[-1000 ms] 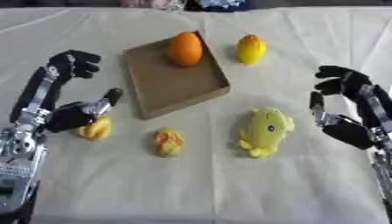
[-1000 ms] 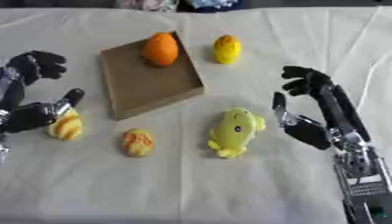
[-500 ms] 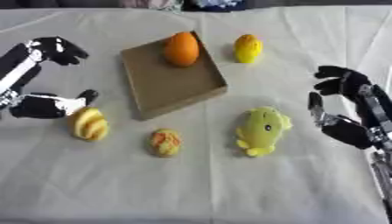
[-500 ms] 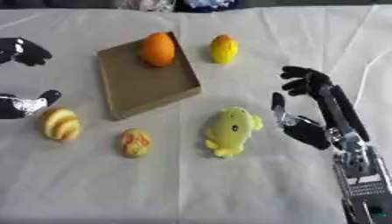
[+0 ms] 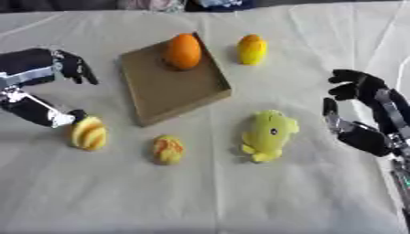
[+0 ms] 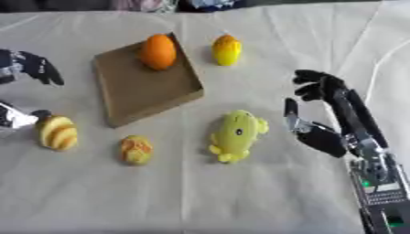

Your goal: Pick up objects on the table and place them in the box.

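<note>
A shallow brown cardboard box lies tilted at the centre back, with an orange in its far corner. Right of the box lies a yellow fruit. A yellow plush toy lies in front of the box's right corner. A small orange-yellow piece and a striped yellow piece lie at the front left. My left hand is open at the left edge, its thumb tip beside the striped piece and its fingers spread above. My right hand hangs open to the right of the plush toy, holding nothing.
A cream cloth with creases covers the whole table. Dark and light items show along the far edge. The wide strip of cloth in front of the objects bears nothing.
My left hand has turned and shifted a little, staying beside the striped yellow piece, which stays on the cloth. The right hand has hardly moved. The view has shifted slightly.
</note>
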